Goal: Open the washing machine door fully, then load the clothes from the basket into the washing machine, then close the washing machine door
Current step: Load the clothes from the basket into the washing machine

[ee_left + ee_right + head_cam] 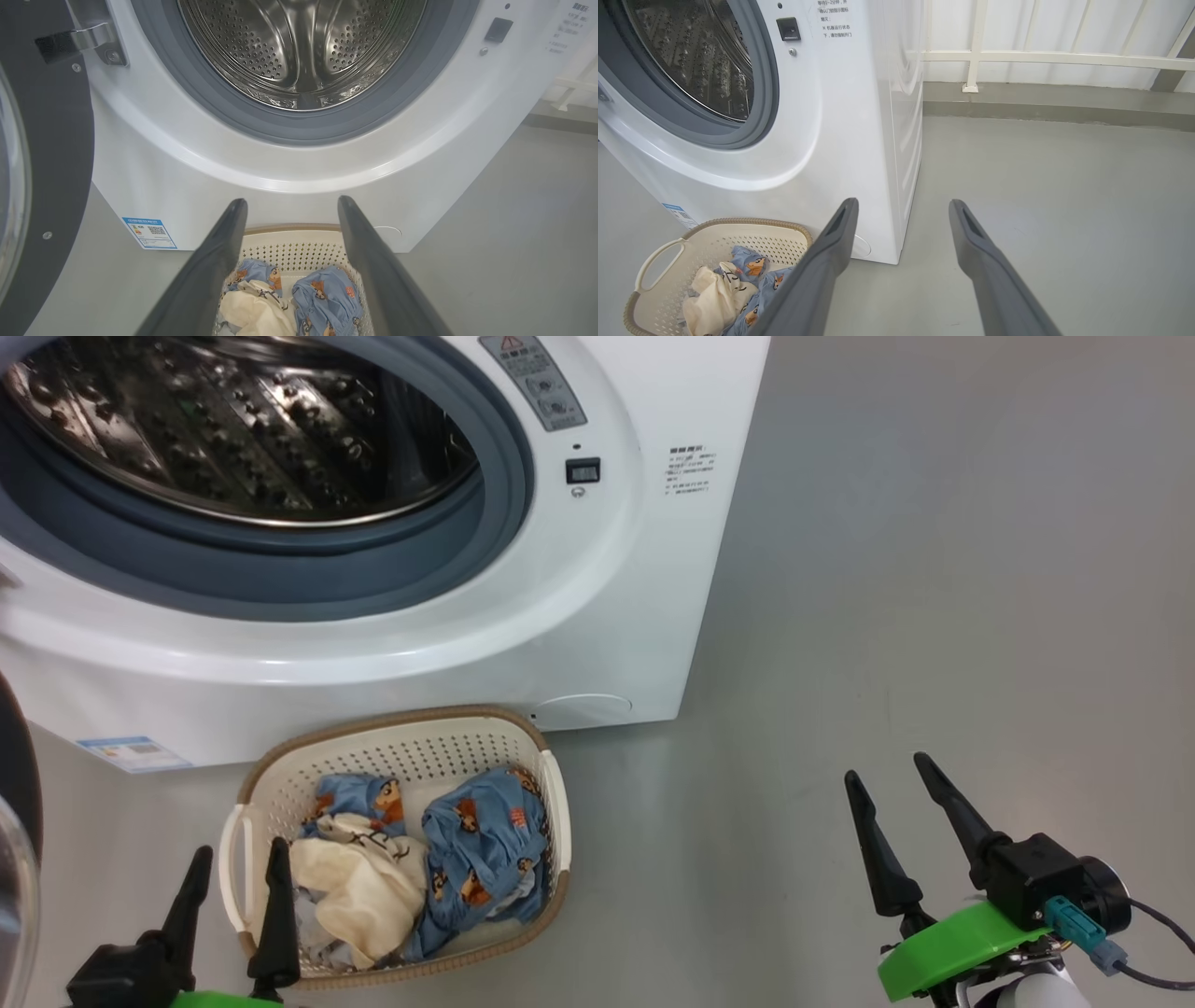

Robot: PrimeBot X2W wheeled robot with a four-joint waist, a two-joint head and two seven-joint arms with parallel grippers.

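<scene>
Smooth grey floor [887, 616] runs under everything I'm working over. Nearest me, the left gripper [240, 847] sits at the near left corner of the basket [401, 717], its two fingers spread wide and empty. The right gripper [885, 767] hangs well to the right of the basket over bare floor, equally wide, holding nothing. Inside the basket lie the clothes [485, 840], blue bear-print pieces bunched toward its right and back, with a cream-white piece [359, 887] on its left. I judge them light, soft and floppy, apt to trail or snag, so I'd pinch a raised fold on top of a bundle rather than a loose edge. Just behind the basket stands the washing machine [607, 616], its steel drum [233, 429] exposed. The washing machine door [56, 154] is swung out to the basket's left, so loading looks like the step in hand
</scene>
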